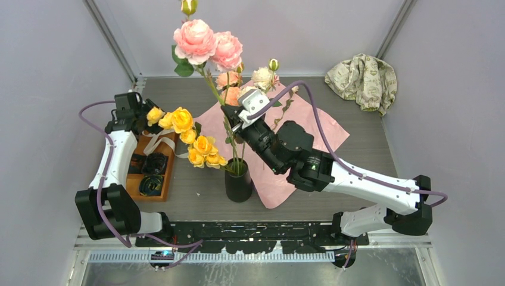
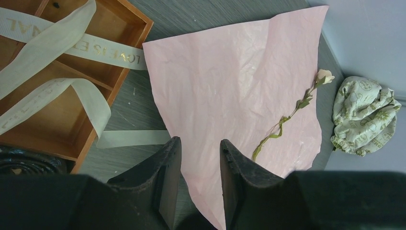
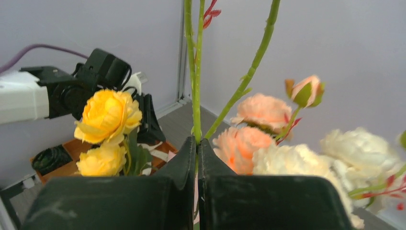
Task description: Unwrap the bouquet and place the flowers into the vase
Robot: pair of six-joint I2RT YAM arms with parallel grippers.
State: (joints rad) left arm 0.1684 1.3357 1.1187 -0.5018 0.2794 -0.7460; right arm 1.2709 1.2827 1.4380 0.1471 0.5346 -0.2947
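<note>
Right gripper (image 3: 197,143) pinched tight on the flowers (image 3: 196,96) by their stems — left gripper (image 2: 201,143) half parted, empty.

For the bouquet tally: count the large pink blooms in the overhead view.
2. Left pink bloom stands top centre; right pink bloom touches it, slightly lower. Smaller peach blooms below aren't counted; others could be hidden.

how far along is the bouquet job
Done: wrapping paper lies flat, ribbon is off, most flowers stand in the vase. In hand: right gripper pinches their stems above it. Left: one small stem lying on the paper.
</note>
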